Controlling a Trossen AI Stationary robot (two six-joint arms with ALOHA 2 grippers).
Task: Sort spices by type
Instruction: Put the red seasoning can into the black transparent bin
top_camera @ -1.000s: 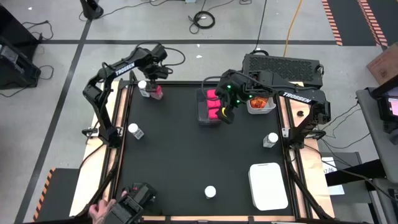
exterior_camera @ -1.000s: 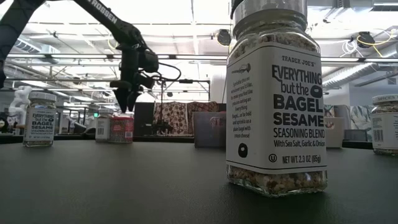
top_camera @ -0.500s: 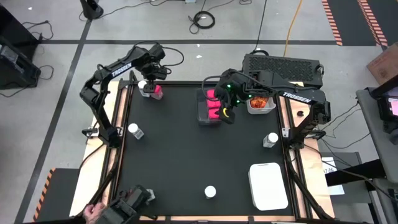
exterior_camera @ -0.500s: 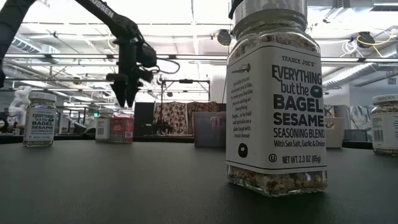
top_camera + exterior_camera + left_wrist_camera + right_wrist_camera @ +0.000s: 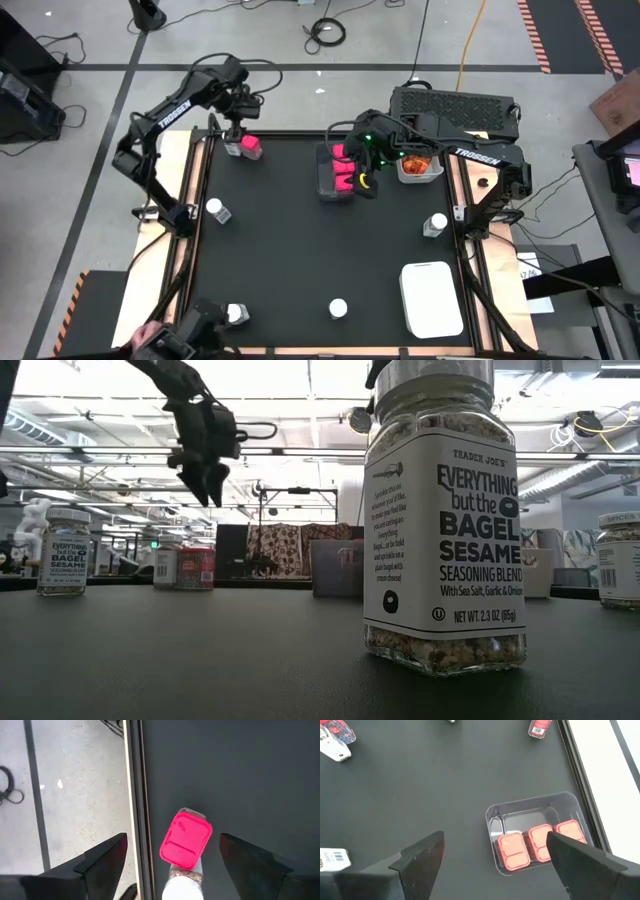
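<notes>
Three bright pink cube-like packs (image 5: 537, 845) already sit in my clear plastic bin (image 5: 327, 178); my spread left gripper (image 5: 240, 112) hovers over another pink pack (image 5: 185, 839), white-lidded jars (image 5: 338, 308) scattered, right gripper (image 5: 366, 180) spread.

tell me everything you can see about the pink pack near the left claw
The pink pack is a small container with a bright pink, rounded-square lid over a clear body. It stands upright at the table's far left edge, beside a white-lidded jar that looks to be touching it. The open left claw hangs above without touching it.
</notes>
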